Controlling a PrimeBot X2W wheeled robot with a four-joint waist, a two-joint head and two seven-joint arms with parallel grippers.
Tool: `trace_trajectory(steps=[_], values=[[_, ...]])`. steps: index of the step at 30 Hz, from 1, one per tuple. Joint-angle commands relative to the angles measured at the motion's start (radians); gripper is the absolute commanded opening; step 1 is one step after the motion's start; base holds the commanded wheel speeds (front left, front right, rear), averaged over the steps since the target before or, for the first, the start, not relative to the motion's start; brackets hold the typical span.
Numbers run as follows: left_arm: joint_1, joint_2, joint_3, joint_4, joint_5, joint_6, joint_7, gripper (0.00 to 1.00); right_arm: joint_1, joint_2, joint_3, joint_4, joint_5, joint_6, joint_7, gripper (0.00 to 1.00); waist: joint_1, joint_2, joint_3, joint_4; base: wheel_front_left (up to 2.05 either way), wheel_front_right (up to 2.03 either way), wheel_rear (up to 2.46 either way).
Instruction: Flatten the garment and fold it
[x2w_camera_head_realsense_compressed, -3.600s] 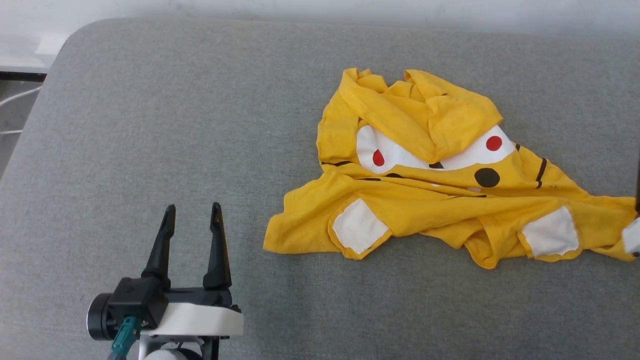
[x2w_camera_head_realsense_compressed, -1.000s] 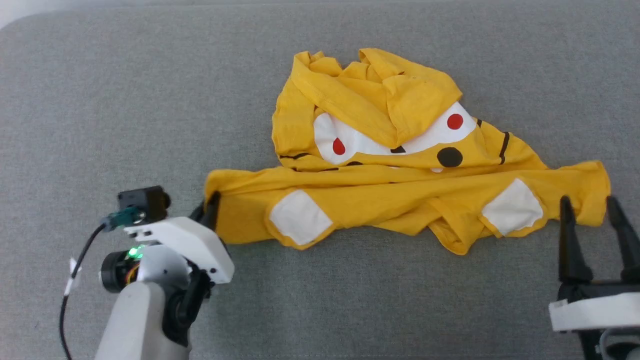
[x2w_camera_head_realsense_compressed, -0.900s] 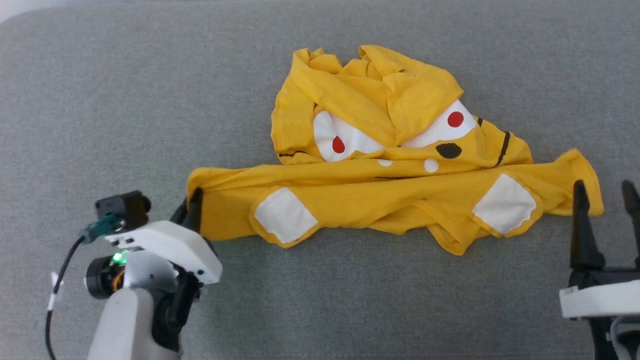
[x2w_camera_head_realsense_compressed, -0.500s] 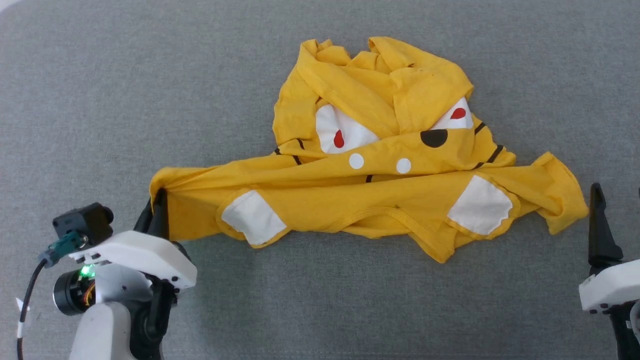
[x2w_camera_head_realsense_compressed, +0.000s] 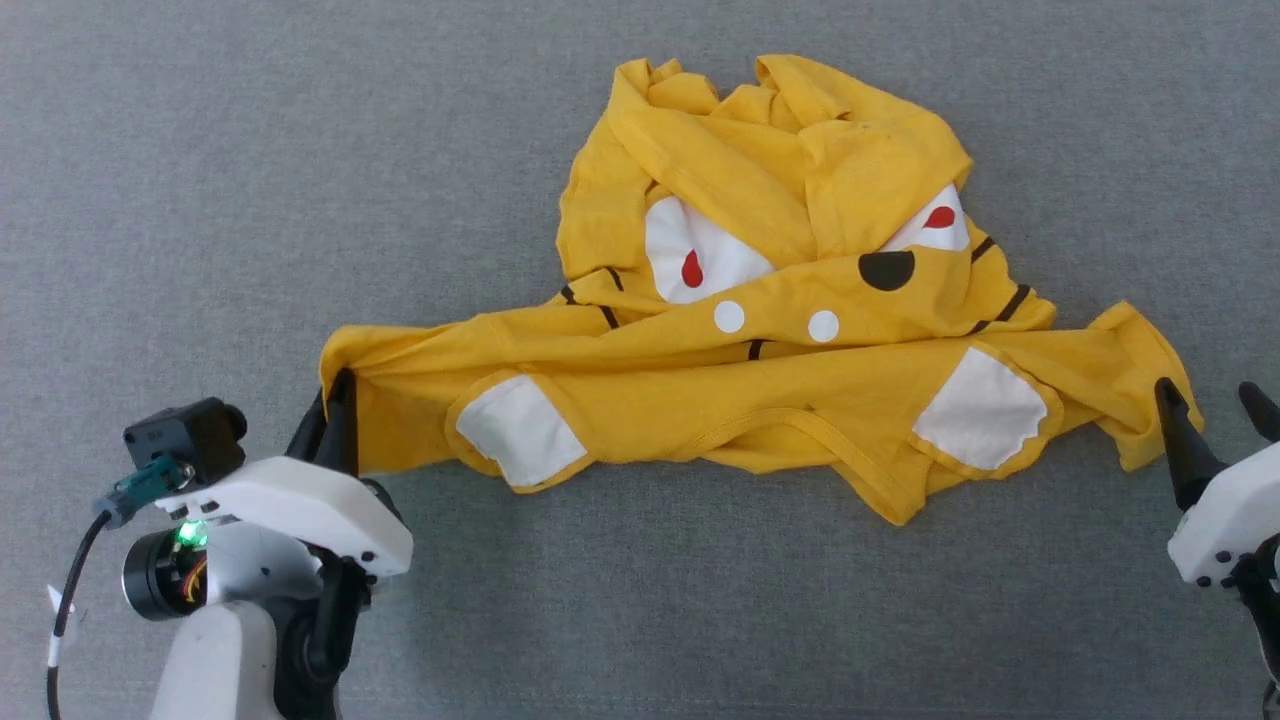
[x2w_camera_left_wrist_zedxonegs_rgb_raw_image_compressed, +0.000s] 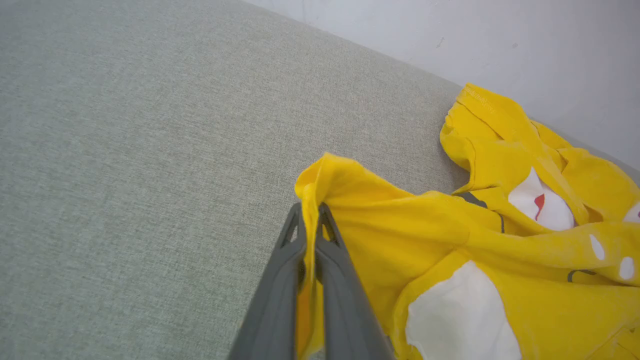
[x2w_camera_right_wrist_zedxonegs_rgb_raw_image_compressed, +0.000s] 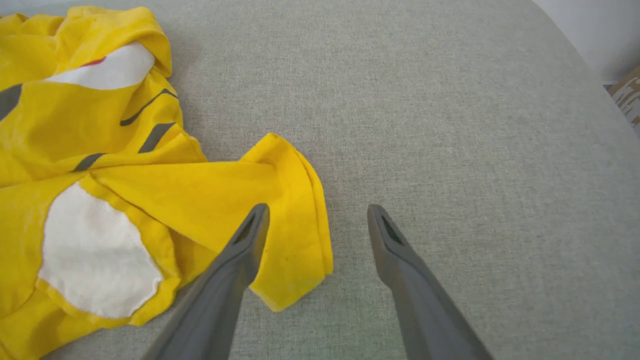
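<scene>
The garment (x2w_camera_head_realsense_compressed: 760, 400), a bright yellow T-shirt with white patches, red dots and black lines, lies crumpled and stretched sideways on the grey surface. My left gripper (x2w_camera_head_realsense_compressed: 335, 395) is shut on its left corner; the left wrist view shows yellow cloth pinched between the dark fingers (x2w_camera_left_wrist_zedxonegs_rgb_raw_image_compressed: 310, 220). My right gripper (x2w_camera_head_realsense_compressed: 1210, 395) stands open at the garment's right corner (x2w_camera_right_wrist_zedxonegs_rgb_raw_image_compressed: 290, 200). In the right wrist view its left finger (x2w_camera_right_wrist_zedxonegs_rgb_raw_image_compressed: 250, 235) lies over that corner's edge, the other finger over bare surface.
A grey fabric-covered surface (x2w_camera_head_realsense_compressed: 250, 180) spreads all around the garment. A pale wall (x2w_camera_left_wrist_zedxonegs_rgb_raw_image_compressed: 500, 40) rises behind it in the left wrist view. The surface's rounded far edge (x2w_camera_right_wrist_zedxonegs_rgb_raw_image_compressed: 595, 85) shows at the upper right of the right wrist view.
My left gripper, shut on the left corner, has pulled it out leftward, stretching the lower hem. The right gripper has shifted toward the right corner. The head camera has moved too.
</scene>
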Motion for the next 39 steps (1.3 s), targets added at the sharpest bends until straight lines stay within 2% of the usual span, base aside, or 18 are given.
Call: trace_trajectory(steps=[1, 11, 12, 14, 15, 24, 30, 39], values=[[-0.006, 0.002, -0.006, -0.007, -0.001, 0.0, 0.002, 0.0, -0.024, 0.001, -0.003, 0.027, 0.023, -0.001, 0.011, 1.0, -0.0001, 0.0, 0.005, 0.01, 0.0, 0.0, 0.0], [-0.016, 0.001, -0.02, -0.016, -0.008, -0.002, 0.01, 0.0, -0.053, 0.018, -0.022, 0.131, 0.053, -0.001, 0.057, 1.0, -0.0001, 0.0, 0.021, 0.041, 0.0, 0.0, 0.0], [-0.016, 0.001, -0.021, -0.016, -0.009, -0.002, 0.01, 0.0, -0.054, 0.02, -0.022, 0.133, 0.057, -0.001, 0.062, 0.64, -0.0001, 0.0, 0.022, 0.043, 0.0, 0.0, 0.0], [-0.017, 0.002, -0.02, -0.017, -0.01, 0.0, 0.01, 0.0, -0.057, 0.022, -0.021, 0.131, 0.061, -0.001, 0.069, 0.15, -0.0001, 0.0, 0.023, 0.044, 0.0, 0.0, 0.0], [-0.016, 0.003, -0.02, -0.016, -0.01, 0.001, 0.01, 0.0, -0.06, 0.022, -0.021, 0.127, 0.062, -0.001, 0.071, 0.0, -0.0001, 0.0, 0.023, 0.044, 0.0, 0.0, 0.0], [-0.009, 0.001, -0.016, -0.012, -0.027, 0.004, 0.005, 0.0, -0.073, 0.036, -0.047, 0.079, 0.075, -0.001, 0.074, 0.0, -0.0001, 0.0, -0.014, 0.026, 0.0, 0.0, 0.0], [-0.021, 0.001, -0.016, -0.023, -0.054, -0.01, 0.009, 0.0, -0.093, 0.058, -0.04, 0.03, 0.105, -0.001, 0.071, 0.0, -0.0001, 0.0, -0.059, 0.009, 0.0, 0.0, 0.0], [-0.173, 0.058, -0.028, -0.039, -0.071, -0.054, 0.071, 0.0, -0.247, 0.084, -0.027, -0.046, 0.152, -0.001, 0.07, 0.0, -0.0001, 0.0, -0.149, -0.021, 0.0, 0.0, 0.0]])
